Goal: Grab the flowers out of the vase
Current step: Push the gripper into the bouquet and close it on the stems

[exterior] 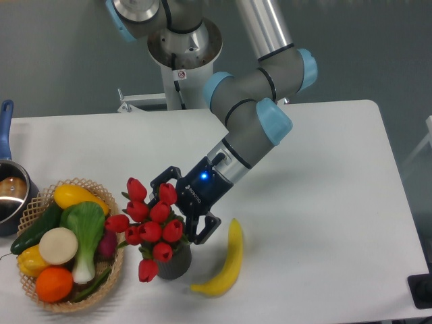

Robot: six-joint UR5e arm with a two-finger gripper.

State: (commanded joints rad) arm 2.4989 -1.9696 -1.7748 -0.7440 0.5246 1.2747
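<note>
The flowers (150, 223), a bunch of red tulip buds with green leaves, stand in the dark grey vase (175, 263) near the table's front, wider than the vase itself. My gripper (171, 211) reaches in from the right and stands open, one finger above the bunch's upper right buds and the other at its lower right side. Its fingertips are partly hidden behind the blooms, so I cannot tell whether they touch the stems.
A yellow banana (225, 262) lies just right of the vase. A wicker basket (111, 273) of vegetables and fruit sits to the left. A dark pot with a blue handle (8, 189) is at the left edge. The robot base (183, 50) stands at the back.
</note>
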